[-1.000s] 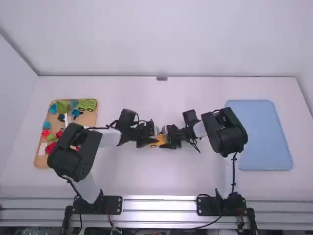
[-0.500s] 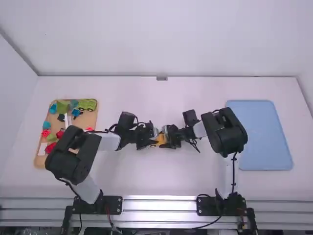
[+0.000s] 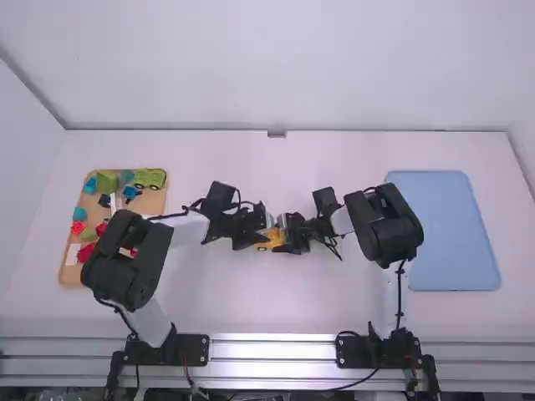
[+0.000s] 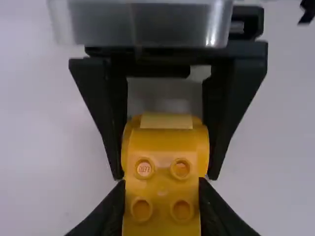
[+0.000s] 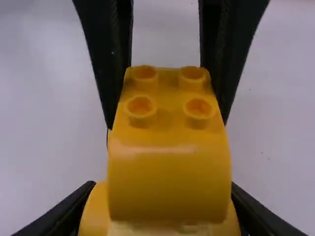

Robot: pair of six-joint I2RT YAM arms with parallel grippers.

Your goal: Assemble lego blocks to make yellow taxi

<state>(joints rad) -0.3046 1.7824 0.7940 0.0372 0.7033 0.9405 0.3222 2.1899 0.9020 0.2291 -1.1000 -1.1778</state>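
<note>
The left gripper (image 4: 161, 192), closed on the studded block (image 5: 167, 172), has shifted slightly; the right gripper (image 5: 163, 189), clamped round the car base (image 5: 94, 216), stays put, probably steadying the joint.

Blocks (image 3: 107, 182) in the tray (image 3: 152, 202) at left on the table (image 3: 276, 309), mat (image 3: 451, 234) at right, taxi (image 3: 269, 240) between.

A blue mat (image 3: 443, 234) lay on the right of the surface (image 3: 276, 305), and a tan tray (image 3: 153, 200) on the left held a green toy truck (image 3: 149, 178) — plus blue pieces (image 3: 91, 185) and red pieces (image 3: 85, 253).
</note>
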